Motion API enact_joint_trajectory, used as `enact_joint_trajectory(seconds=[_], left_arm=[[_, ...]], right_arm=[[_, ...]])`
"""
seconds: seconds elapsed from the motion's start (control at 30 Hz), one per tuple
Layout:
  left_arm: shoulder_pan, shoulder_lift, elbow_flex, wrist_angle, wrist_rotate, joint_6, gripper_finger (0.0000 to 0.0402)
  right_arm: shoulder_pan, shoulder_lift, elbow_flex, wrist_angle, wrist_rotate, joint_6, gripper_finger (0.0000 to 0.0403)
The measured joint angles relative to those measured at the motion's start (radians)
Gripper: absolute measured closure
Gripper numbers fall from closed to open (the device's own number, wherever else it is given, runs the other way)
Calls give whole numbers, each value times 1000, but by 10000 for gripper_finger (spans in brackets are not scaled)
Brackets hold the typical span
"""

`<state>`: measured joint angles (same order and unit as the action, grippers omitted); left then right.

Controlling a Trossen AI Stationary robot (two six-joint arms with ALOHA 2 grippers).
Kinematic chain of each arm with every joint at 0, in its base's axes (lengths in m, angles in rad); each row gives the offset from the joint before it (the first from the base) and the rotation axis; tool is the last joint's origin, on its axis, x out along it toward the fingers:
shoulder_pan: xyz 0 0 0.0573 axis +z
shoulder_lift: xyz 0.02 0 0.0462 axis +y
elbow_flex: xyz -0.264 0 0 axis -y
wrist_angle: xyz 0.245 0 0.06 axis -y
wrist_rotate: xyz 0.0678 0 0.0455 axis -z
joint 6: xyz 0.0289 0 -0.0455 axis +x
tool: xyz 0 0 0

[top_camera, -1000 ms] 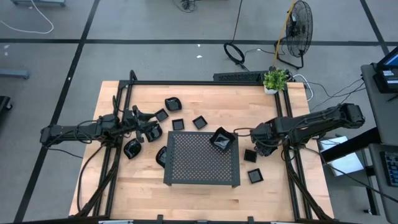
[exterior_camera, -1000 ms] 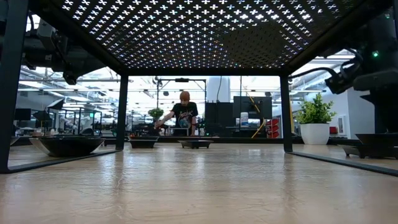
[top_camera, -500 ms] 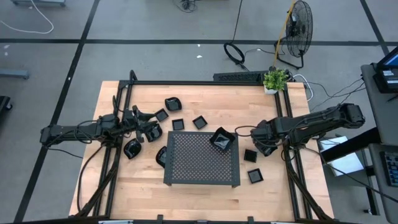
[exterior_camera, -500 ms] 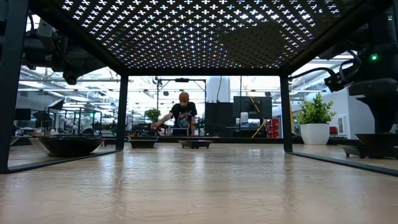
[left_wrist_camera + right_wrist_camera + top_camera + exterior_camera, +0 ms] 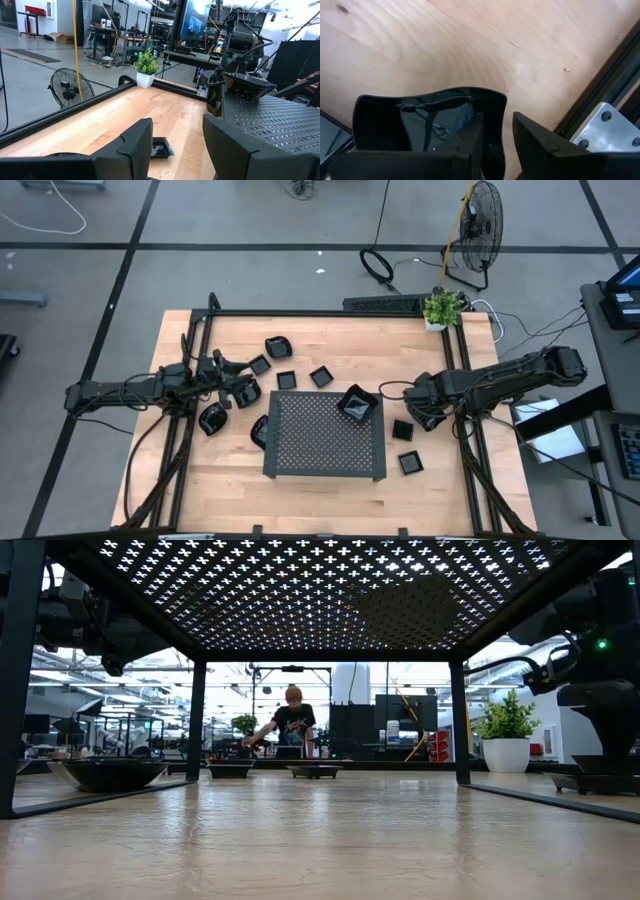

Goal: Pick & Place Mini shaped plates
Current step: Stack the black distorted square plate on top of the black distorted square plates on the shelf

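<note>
Small glossy black plates lie scattered on the wooden table; one angular plate (image 5: 357, 404) sits on the far right corner of the dark perforated tray (image 5: 325, 442). My right gripper (image 5: 413, 418) is low over a square plate (image 5: 402, 429) just right of the tray. It is open, with one finger inside that plate (image 5: 420, 125) and the other outside its wall. My left gripper (image 5: 238, 388) is open above the table left of the tray, and a small plate (image 5: 159, 147) lies on the wood ahead of its fingers. My right gripper (image 5: 497, 117) comes from above, pointing down, and straddles the square plate's side wall (image 5: 496, 107): one finger (image 5: 476, 132) inside the hollow, the other (image 5: 532, 137) outside. The plate rests flat on the table. Whether the fingers touch the wall, I cannot tell.
More plates lie near the tray's far and left sides (image 5: 278, 346) (image 5: 212, 419), and two (image 5: 410, 463) near its right side. A potted plant (image 5: 443, 308) stands at the far right corner. Black frame rails (image 5: 452, 370) edge the table. A person (image 5: 292, 720) stands far behind.
My right gripper has come down toward the square plate right of the tray, ending with its fingers astride the plate's wall. The plate has stayed where it was.
</note>
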<state>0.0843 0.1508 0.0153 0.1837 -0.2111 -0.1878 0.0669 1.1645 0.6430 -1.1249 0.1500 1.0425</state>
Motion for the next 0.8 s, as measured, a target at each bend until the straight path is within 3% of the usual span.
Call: enact_joint_trajectory(seconds=[0.5,0.8], left_arm=[[0,0,0,0,0,0,224],[0,0,0,0,0,0,224]], right_arm=[[0,0,-4,23,-45,-8,310],[0,0,-98,143,-65,-6,310]])
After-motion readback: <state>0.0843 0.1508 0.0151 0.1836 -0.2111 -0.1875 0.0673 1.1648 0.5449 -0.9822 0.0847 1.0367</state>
